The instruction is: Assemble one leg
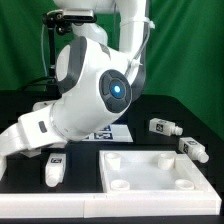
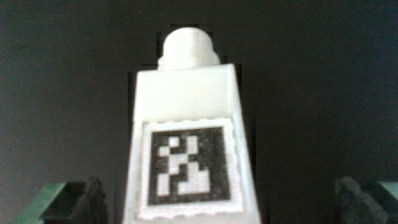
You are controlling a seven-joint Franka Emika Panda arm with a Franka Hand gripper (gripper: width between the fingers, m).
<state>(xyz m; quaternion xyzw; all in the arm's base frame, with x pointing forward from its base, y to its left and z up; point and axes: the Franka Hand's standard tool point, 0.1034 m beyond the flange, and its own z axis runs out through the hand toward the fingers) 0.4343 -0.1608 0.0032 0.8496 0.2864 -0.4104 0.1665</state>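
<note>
The small white plastic stubby peg with a black-and-white square tag, the leg (image 1: 54, 170) (image 2: 187, 120), lies on the black bench (image 1: 15, 195). It is near the large white square panel with round corner holes (image 1: 150, 172) but apart from it, on the exterior view's left. The white robot arm (image 1: 100, 90) bends low over it. In the wrist view the jaws stand wide apart, a dark fingertip (image 2: 59, 200) on either side of the leg with bare bench between them and it — gripping nothing. A second tagged white peg (image 1: 163, 127) and a third peg (image 1: 193, 149) lie beyond the panel — on the exterior view's right.
</note>
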